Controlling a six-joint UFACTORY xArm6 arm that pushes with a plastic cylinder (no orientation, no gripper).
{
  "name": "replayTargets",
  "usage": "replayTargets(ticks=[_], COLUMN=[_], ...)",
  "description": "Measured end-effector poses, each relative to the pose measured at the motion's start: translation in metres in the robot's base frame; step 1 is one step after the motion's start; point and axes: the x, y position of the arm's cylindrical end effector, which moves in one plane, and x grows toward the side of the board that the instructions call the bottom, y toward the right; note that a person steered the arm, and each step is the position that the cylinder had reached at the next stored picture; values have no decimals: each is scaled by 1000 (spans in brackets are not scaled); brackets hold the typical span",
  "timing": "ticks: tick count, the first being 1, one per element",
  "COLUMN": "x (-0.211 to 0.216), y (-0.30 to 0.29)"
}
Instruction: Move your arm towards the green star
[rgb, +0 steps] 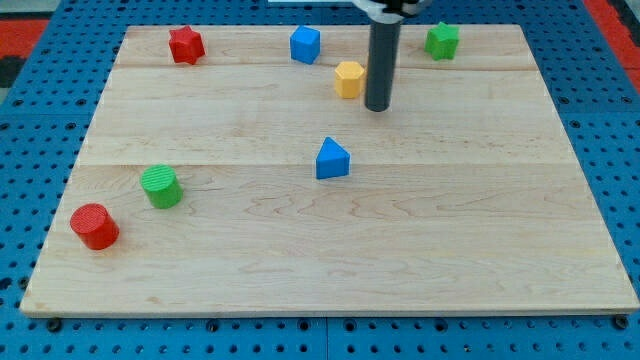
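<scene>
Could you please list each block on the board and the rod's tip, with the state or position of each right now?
my tip: down at the board, just right of the yellow block
yellow block: beside the rod
green star: top right, untouched
blue cube: top centre, free
red star: top left, free
blue triangle: mid-board, free
green cylinder: upright, left
red cylinder: upright, lower left

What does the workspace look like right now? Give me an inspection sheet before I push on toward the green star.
Surface: wooden board, flat, on a blue pegboard.
Job's things: green star at the view's top right, untouched.
Clutter: yellow block, blue cube, red star, blue triangle, green cylinder, red cylinder.
Grippers: none; my tip sits just right of the yellow block, below-left of the green star.
Cables: nothing seen.
Surroundings: red strips at the view's top corners.
</scene>
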Motion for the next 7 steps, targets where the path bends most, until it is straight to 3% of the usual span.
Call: replayTargets(ticks=[7], x=[0], y=[24])
